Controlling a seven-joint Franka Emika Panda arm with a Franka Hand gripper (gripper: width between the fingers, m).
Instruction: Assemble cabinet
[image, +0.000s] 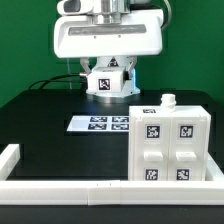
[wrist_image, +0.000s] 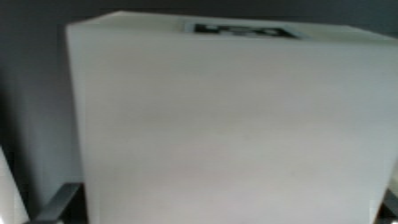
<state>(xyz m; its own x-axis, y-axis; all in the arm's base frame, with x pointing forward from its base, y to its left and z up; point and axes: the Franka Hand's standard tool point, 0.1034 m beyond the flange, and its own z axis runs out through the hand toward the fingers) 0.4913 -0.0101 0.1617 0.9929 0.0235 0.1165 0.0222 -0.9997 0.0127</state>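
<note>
- One white tagged block (image: 109, 84) sits in the hand (image: 108, 72) beyond the marker board (image: 101, 123) in the exterior view. The cabinet (image: 172, 145) stands on the surface (image: 40, 115) just to that view's right of the marker board.
- Wrist view: the block fills the picture, with a dark finger (wrist_image: 63, 203) against its side, so the hand looks closed on it.
- To do this well, I judge: carry the block level and clear of the marker board, square it with the cabinet before lowering, and release only once it is seated.
</note>
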